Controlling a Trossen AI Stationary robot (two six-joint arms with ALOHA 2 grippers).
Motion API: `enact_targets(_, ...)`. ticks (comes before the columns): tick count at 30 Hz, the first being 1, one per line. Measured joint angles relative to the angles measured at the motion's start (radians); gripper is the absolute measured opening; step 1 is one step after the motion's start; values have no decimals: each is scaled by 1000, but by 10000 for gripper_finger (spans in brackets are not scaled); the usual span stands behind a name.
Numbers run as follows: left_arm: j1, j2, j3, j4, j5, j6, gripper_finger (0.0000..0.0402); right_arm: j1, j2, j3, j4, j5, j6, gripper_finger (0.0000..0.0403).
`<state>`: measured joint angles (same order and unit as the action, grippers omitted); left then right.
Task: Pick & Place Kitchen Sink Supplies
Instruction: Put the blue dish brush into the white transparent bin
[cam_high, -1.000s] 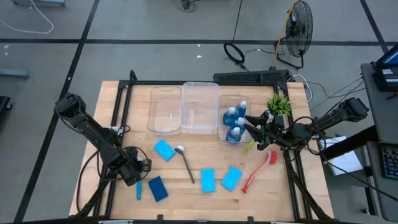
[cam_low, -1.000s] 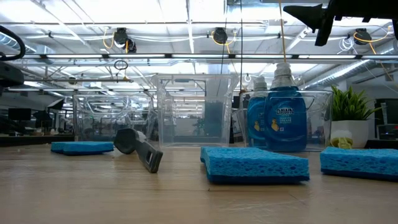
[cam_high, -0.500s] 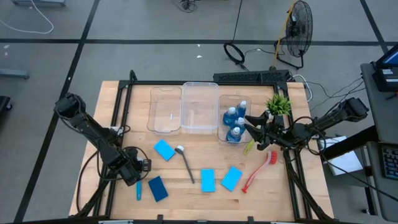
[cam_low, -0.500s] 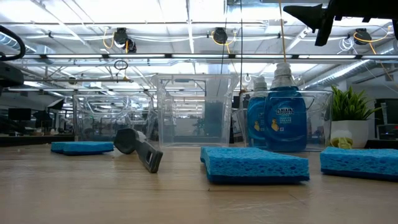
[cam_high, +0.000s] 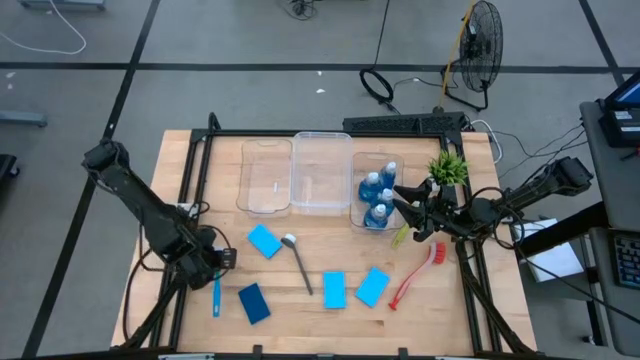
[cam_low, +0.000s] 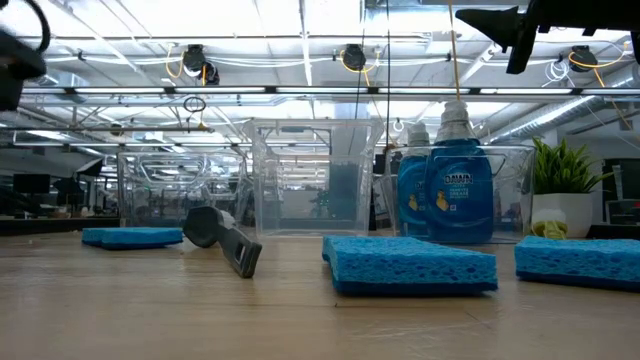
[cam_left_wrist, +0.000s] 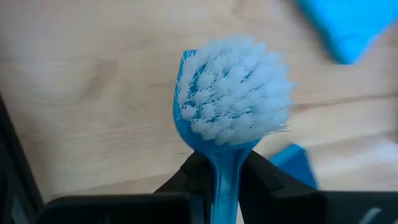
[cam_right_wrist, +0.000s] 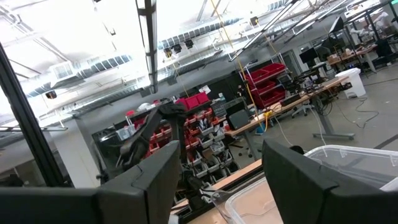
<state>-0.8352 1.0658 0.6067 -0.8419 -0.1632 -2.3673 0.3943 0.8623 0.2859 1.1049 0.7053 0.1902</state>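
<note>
Your left gripper (cam_high: 213, 272) was clamped on the slim blue long-handled brush (cam_high: 216, 296), near the table's front left; its handle ran between the dark fingers (cam_left_wrist: 189, 177) and the white bristle head (cam_left_wrist: 233, 93) stood out over the bare wood (whether the brush cleared the table, you could not tell from above). Just beside it lay the darker blue flat rectangular sponge (cam_high: 254, 303). Your right gripper (cam_high: 409, 213) hung with its jaws spread wide and nothing between them, above the clear plastic bin (cam_high: 372, 196) that held small blue bottles with pale caps (cam_high: 378, 190). Three lighter blue flat sponges (cam_high: 334, 289), a grey-handled brush (cam_high: 298, 262), a red brush (cam_high: 414, 276) and a yellow-green brush (cam_high: 399, 234) lay on the light wooden table (cam_high: 190, 210).
</note>
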Motion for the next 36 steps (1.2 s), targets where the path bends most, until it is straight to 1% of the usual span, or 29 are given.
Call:
enact_targets(4, 0, -48, 69, -58, -75, 47, 48, 0, 0, 0, 0, 0, 0, 216)
enact_targets(11, 26, -64, 186, -63, -300, 157, 48, 0, 0, 0, 0, 0, 0, 215)
enact_targets(15, 87, -64, 254, -13, -408, 306, 48, 0, 0, 0, 0, 0, 0, 217)
enact_targets(17, 133, -64, 285, 7, -435, 401, 48, 0, 0, 0, 0, 0, 0, 216)
enact_targets(20, 215, -64, 311, 75, -442, 561, 48, 0, 0, 0, 0, 0, 0, 213)
enact_targets(24, 311, -64, 318, 230, -443, 787, 48, 0, 0, 0, 0, 0, 0, 214)
enact_targets(29, 408, -49, 318, 400, -393, 1032, 48, 0, 0, 0, -1, 0, 0, 217)
enact_targets(32, 460, -37, 318, 476, -356, 1116, 48, 0, 0, 0, -3, 0, 0, 214)
enact_targets(36, 529, -6, 318, 549, -333, 1195, 48, 0, 0, 0, -3, 0, 10, 213)
